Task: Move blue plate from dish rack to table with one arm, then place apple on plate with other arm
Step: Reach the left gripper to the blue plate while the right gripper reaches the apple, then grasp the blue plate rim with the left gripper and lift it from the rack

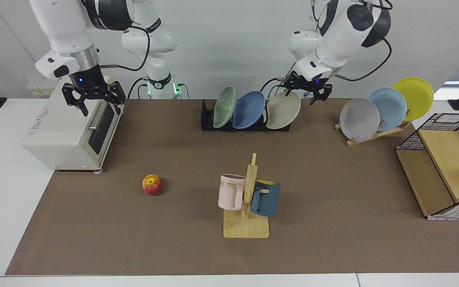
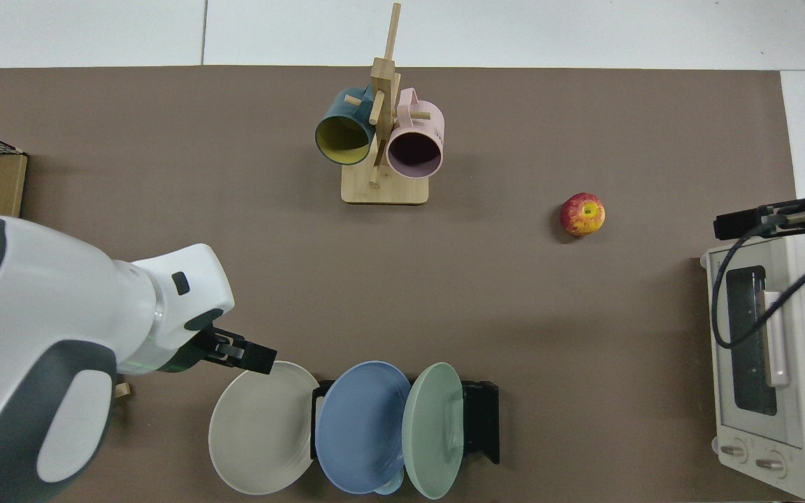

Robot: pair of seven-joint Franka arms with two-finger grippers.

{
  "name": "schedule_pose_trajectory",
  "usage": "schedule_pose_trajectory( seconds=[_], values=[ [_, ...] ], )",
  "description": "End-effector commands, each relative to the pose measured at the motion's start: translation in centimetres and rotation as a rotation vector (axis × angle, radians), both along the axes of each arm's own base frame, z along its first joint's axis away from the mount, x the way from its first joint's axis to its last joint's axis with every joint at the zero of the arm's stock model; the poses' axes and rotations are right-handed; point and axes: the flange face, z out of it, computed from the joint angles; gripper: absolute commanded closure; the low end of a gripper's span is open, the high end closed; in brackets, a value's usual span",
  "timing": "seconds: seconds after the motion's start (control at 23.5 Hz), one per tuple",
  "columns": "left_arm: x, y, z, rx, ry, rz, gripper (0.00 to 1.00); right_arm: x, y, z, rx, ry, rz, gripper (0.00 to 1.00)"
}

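**Left hand above the rack, blue plate in its slot**

Overhead, the left hand point(image 1: 307, 92) hung with its fingers spread and nothing between them, just above the upper rim of the beige plate point(image 1: 283, 110); in the top view the same hand point(image 2: 252, 356) showed at that plate's point(image 2: 263, 427) edge. The left arm point(image 2: 60, 349) filled much of the top view's lower corner on that side.

Next to the beige plate, the blue plate point(image 1: 248, 109) stood tilted in the middle of the dish rack point(image 1: 207, 117), with a sage-green plate point(image 1: 224, 107) on its other side — three plates overlapping in a row. From above, the blue plate point(image 2: 360, 426) overlapped both neighbours and the black rack point(image 2: 481, 423) stuck out beyond the green one point(image 2: 432, 429).

The right hand point(image 1: 93, 99) was held wide open and empty, over the top front edge of a white toaster oven point(image 1: 68, 127) at the edge of the brown mat. The apple point(image 1: 152, 184) lay on the counter point(image 1: 134, 239), well apart from both hands, between the oven and a wooden mug tree point(image 1: 247, 207) carrying a pink mug point(image 1: 230, 192) and a dark blue mug point(image 1: 266, 198). In the top view the apple point(image 2: 582, 214) sat stem up.

Farther out, a wooden stand point(image 1: 377, 133) held a grey, a pale blue and a yellow plate — and a wire-sided wooden box point(image 1: 444, 167) stood at the mat's end.
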Motion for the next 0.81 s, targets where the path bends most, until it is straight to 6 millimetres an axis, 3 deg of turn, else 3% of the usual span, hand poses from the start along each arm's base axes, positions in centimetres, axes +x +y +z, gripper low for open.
schedule_pose_trajectory(
  seconds=[0.0,0.13,0.38,0.47,0.6,0.77],
  values=[
    [-3.2,0.3,-2.0,-0.064,-0.044,0.030,0.00,2.3,0.9,-4.8,0.027,0.028,-0.061,0.00],
    [-4.3,-0.4,-4.8,-0.055,-0.007,-0.009,0.00,4.2,3.0,-8.5,0.033,0.032,-0.031,0.00],
    [-7.1,-2.3,-8.2,-0.074,0.058,0.043,0.00,7.4,4.6,-14.8,0.087,-0.007,-0.034,0.00],
    [-8.0,-3.8,-10.1,-0.077,0.043,0.052,0.00,8.0,6.1,-16.8,0.087,-0.021,-0.011,0.00],
    [-8.7,-5.3,-12.4,-0.094,0.006,0.123,0.01,8.5,5.9,-19.7,0.083,-0.036,-0.008,0.00],
    [-9.3,-6.2,-13.3,-0.081,-0.011,0.172,0.02,9.1,5.8,-23.4,0.080,-0.036,-0.009,0.00]
  ],
)
